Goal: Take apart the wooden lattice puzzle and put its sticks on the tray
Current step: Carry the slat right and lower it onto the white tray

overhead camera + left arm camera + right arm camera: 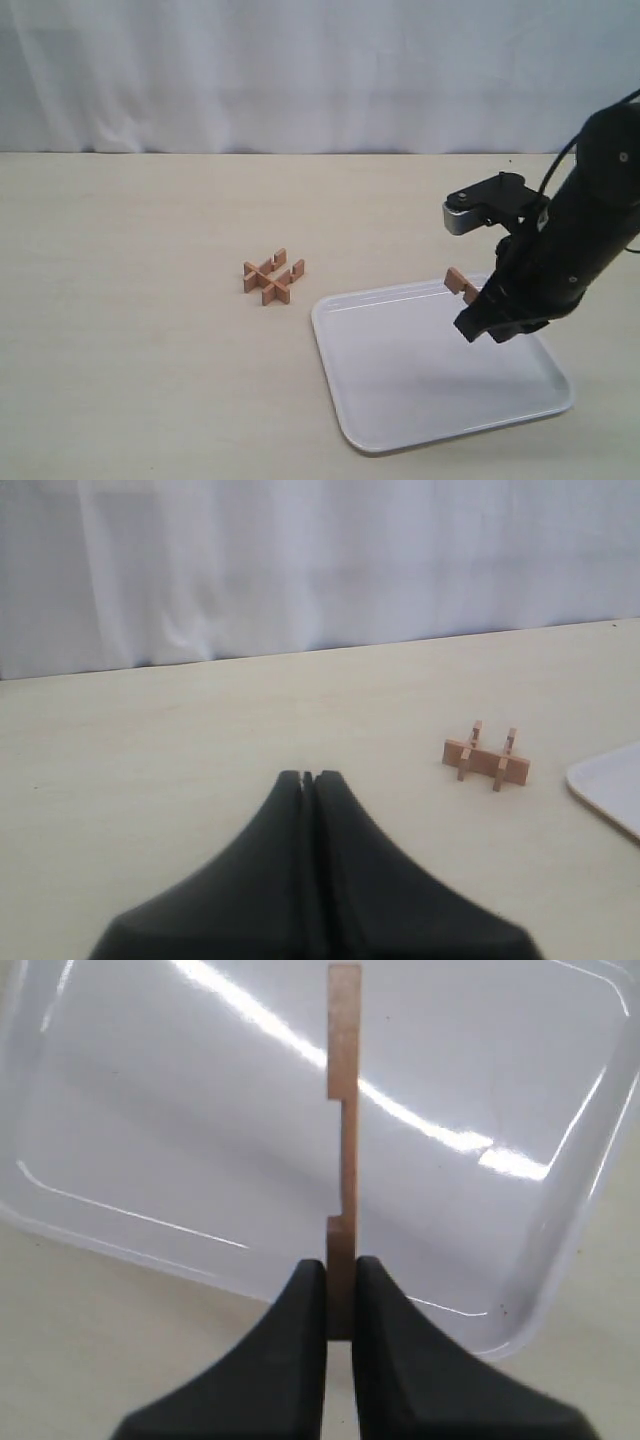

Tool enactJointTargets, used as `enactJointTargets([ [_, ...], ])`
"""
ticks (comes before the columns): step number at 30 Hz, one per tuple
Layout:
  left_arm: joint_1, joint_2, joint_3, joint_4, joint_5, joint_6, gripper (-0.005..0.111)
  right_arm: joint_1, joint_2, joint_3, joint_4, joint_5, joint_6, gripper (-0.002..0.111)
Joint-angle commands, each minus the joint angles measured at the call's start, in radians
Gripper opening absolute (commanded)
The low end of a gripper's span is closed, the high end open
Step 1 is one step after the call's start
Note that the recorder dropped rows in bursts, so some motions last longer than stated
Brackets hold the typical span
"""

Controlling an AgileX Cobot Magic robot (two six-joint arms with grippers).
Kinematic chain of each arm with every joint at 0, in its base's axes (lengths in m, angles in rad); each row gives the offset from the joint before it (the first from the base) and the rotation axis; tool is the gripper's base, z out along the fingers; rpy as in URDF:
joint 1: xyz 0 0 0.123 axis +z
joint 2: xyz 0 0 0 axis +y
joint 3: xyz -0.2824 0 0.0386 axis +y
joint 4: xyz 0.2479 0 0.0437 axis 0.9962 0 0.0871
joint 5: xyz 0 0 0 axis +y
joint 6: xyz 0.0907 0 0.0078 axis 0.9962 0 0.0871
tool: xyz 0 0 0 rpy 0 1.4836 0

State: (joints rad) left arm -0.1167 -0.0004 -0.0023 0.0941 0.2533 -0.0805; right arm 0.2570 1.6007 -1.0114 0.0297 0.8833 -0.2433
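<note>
Pinched by its end in the right pincer point(340, 1265), the stick point(344, 1110) could bounce off the tray point(150, 1140) beneath if dropped.

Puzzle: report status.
Right tool shut on one stick, above the tray. Left tool shut, empty. Rest of puzzle on table. Nothing in the way.

No text, label, brand, number or sign can be read in any view (the tray point(400, 380), the wooden lattice puzzle point(272, 277), the stick point(344, 1110) and the tabletop point(120, 350) all show plain, unmarked surfaces).
</note>
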Motion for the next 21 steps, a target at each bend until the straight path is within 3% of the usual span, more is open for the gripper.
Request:
enactJointTargets([
  [1,-0.001,0.000,0.002,-0.001,-0.012,-0.003,0.000,-0.062,-0.010,0.068,-0.006,-0.115,0.005,0.004],
  [9,-0.001,0.000,0.002,-0.001,-0.012,-0.003,0.000,-0.141,0.070,0.083,-0.030,-0.182,0.081,0.004],
  [21,-0.001,0.000,0.002,-0.001,-0.012,-0.003,0.000,-0.141,0.270,0.083,-0.017,-0.363,0.081,0.004],
])
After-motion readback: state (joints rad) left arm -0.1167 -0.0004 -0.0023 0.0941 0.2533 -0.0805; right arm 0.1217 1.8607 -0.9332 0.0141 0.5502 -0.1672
